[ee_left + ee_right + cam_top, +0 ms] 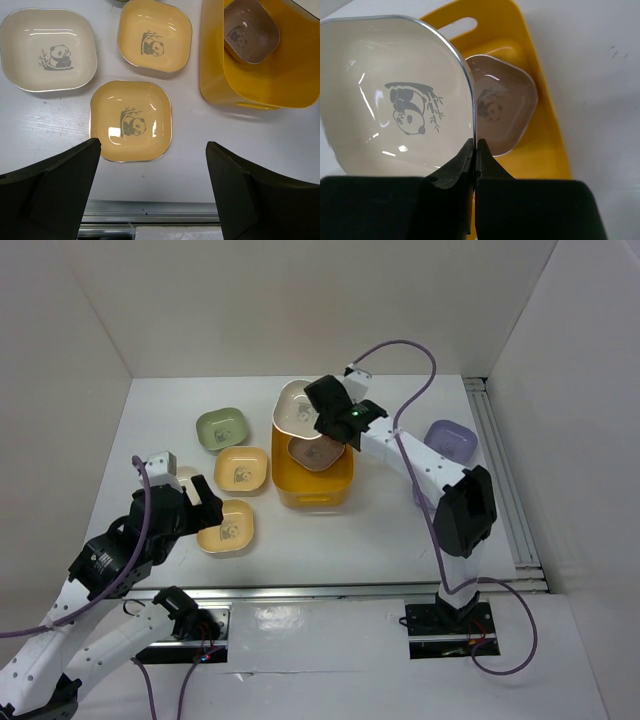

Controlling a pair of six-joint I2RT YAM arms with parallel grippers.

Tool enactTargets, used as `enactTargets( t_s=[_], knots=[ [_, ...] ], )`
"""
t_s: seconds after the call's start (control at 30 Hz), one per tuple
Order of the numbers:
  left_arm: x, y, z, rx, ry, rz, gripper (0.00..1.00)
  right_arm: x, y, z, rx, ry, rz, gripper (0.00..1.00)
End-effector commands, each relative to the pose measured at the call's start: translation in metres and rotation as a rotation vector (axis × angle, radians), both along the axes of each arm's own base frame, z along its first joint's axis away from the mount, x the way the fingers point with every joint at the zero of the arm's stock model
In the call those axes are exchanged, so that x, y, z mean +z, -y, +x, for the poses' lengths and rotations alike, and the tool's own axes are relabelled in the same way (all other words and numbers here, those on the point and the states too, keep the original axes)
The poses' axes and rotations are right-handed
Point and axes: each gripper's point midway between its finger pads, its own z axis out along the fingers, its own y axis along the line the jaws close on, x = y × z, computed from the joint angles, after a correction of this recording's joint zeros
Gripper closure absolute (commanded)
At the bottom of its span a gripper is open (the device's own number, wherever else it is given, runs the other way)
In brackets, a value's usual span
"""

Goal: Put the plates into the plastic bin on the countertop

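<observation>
My right gripper (476, 150) is clenched on the rim of a cream plate (395, 100). I pinch only the edge, so the dish hangs tilted and its bowl stays free to slide off my fingers. I hold it above the far end of the plastic bin (547, 150), close to the slot handle, because a brown plate (502, 110) already lies inside the bin and seems to lean there. I judge the far end is where this one can drop beside or onto it.

My left gripper (152, 146) is released, jaws spread wide and empty. It hovers over a yellow plate (131, 120) left of the bin, straddling its near edge, which I take as lining up for a rim grasp. A second yellow plate (155, 42) sits just beside the bin's left wall. Another cream plate (47, 50) and a green plate (221, 427) lie further left of the bin, and a lavender plate (449, 439) waits right of the bin, all on the countertop (380, 530)
</observation>
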Motion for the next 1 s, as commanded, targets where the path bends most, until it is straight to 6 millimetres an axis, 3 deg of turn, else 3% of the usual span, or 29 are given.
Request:
enactTargets(
  t_s=[0.0, 0.13, 0.23, 0.5, 0.8, 0.9, 0.97],
  knots=[
    [0.009, 0.0, 0.005, 0.008, 0.036, -0.008, 0.0, 0.001, -0.014, 0.01, -0.176, 0.007, 0.092, 1.0],
    [0.01, -0.001, 0.004, 0.009, 0.043, -0.013, 0.0, -0.023, -0.028, 0.007, -0.229, -0.044, 0.083, 1.0],
    [0.012, -0.002, 0.003, 0.009, 0.051, -0.018, 0.0, -0.039, -0.025, 0.004, -0.276, -0.075, 0.079, 1.0],
    [0.014, -0.002, 0.002, 0.009, 0.059, -0.023, 0.0, -0.041, -0.014, 0.009, -0.294, -0.033, 0.061, 1.0],
    [0.014, -0.002, 0.002, 0.009, 0.059, -0.023, 0.0, -0.085, -0.001, 0.009, -0.346, -0.125, -0.029, 1.0],
    [0.014, -0.002, 0.002, 0.009, 0.059, -0.023, 0.0, -0.087, 0.003, 0.014, -0.36, -0.113, -0.027, 1.0],
    [0.012, -0.002, 0.003, 0.009, 0.051, -0.018, 0.0, -0.09, 0.0, 0.015, -0.348, -0.112, -0.016, 0.93]
  ],
)
